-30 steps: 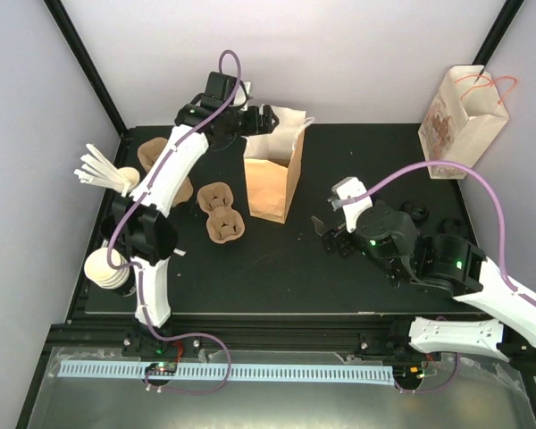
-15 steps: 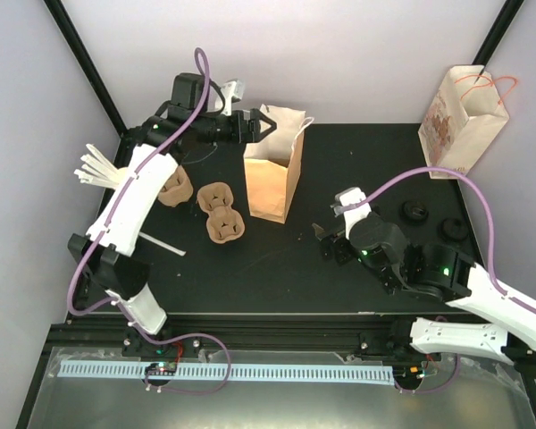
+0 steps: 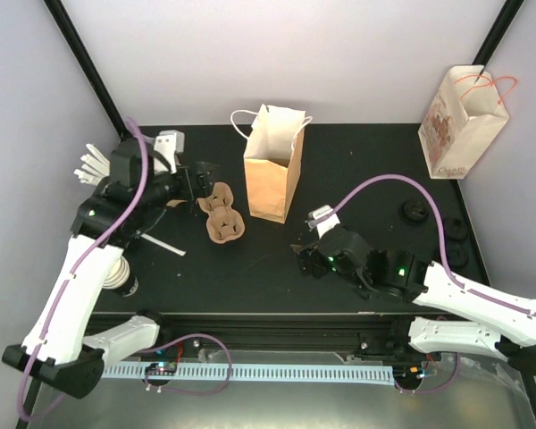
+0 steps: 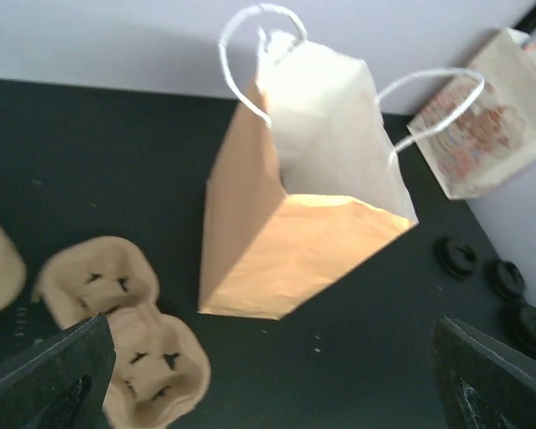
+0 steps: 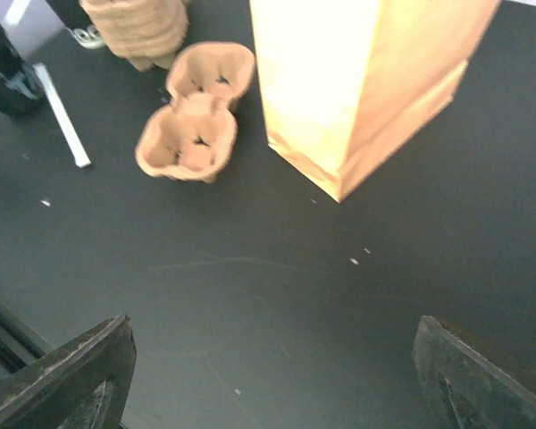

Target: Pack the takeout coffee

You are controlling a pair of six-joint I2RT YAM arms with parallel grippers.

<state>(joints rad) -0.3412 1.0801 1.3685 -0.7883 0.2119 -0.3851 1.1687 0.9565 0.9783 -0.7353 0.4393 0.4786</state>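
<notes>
Both the left gripper (image 3: 205, 181) and right gripper (image 5: 268, 380) hang spread and empty. The stack of white-rimmed black cups stands at the black table's (image 3: 250, 277) eight o'clock edge, half under the left arm (image 3: 76, 281). It looks light and crushable; I'd pinch gently mid-wall.

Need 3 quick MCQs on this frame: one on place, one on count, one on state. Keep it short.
1. From above, where does the pulp cup carrier lie relative to the brown paper bag? A inside it; B to its left; C to its right.
2. How many wells does that carrier have? A two; B four; C six.
3. The bag is: A flattened; B on its side; C upright, mouth open.
Answers: 1 B, the top view shows it left of the bag. 2 A, the right wrist view shows two wells. 3 C, its handles stand up and its inside shows.
</notes>
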